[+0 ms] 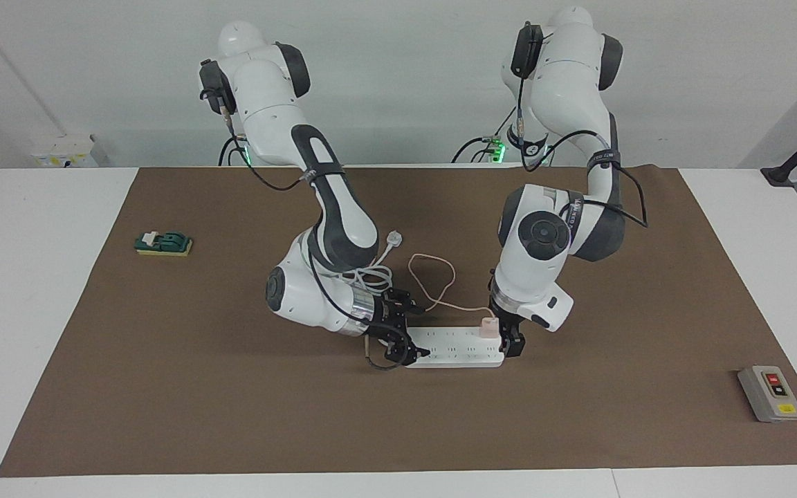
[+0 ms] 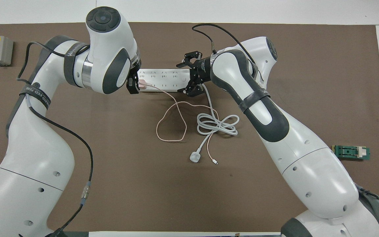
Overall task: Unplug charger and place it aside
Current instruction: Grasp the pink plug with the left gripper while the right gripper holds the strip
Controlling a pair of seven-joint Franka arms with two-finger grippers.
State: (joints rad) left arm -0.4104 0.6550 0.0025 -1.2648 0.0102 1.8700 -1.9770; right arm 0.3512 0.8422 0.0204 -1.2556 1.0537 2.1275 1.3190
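The pale-pink charger (image 1: 488,327) is plugged into the white power strip (image 1: 450,349) at the end toward the left arm; it also shows in the overhead view (image 2: 141,83). Its thin pink cable (image 2: 171,123) loops on the mat nearer to the robots. My left gripper (image 1: 510,340) is low at that end of the strip, right beside the charger (image 2: 133,85). My right gripper (image 1: 414,333) is open and straddles the strip's cord end (image 2: 184,78). The power strip (image 2: 163,79) lies flat on the mat.
The strip's thick white cord (image 2: 217,125) lies coiled nearer to the robots, ending in a white plug (image 2: 195,157). A green block (image 1: 163,243) sits toward the right arm's end. A grey switch box (image 1: 770,393) sits toward the left arm's end. A brown mat (image 1: 232,415) covers the table.
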